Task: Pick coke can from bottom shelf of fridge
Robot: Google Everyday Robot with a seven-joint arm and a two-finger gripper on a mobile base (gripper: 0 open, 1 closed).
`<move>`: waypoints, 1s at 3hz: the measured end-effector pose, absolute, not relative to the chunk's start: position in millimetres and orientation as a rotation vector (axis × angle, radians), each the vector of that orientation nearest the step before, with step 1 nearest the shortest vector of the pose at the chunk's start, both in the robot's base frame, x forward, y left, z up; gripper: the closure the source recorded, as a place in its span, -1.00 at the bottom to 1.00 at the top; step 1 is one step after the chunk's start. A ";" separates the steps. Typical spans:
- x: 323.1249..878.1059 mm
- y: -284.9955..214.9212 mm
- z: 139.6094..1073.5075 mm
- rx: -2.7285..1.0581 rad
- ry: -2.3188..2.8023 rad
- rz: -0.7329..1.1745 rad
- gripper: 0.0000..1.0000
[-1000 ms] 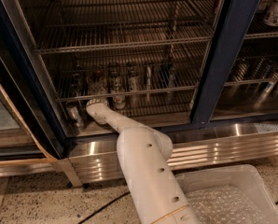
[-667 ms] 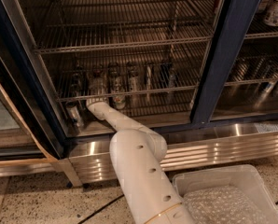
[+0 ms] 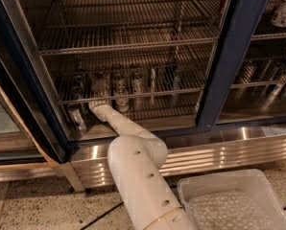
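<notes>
Nearest me, a clear bin (image 3: 220,175) sits on the floor beside my white arm (image 3: 138,171). The arm reaches over the ribbed base of the fridge (image 3: 229,56) to the bottom shelf (image 3: 179,91). There the tool (image 3: 99,104) reaches in under the wire rack, left of centre, in among the cans (image 3: 133,83). The tool is part open and holding nothing, but I cannot tell which dim can is the coke can.

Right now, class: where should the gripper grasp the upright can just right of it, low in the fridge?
Round the mid-body of the can, level from the open front, where the gripper sits beside it. It stands upright and a wire rack runs close overhead, so a top approach looks blocked.
</notes>
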State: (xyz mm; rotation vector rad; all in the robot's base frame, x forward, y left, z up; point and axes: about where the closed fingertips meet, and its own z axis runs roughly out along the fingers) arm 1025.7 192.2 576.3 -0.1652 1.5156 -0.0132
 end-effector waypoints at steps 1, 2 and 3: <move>1025.7 192.1 576.3 -0.165 1.516 -0.013 -0.06; 1025.7 192.1 576.3 -0.165 1.516 -0.013 0.29; 1025.7 192.1 576.3 -0.165 1.516 -0.013 0.77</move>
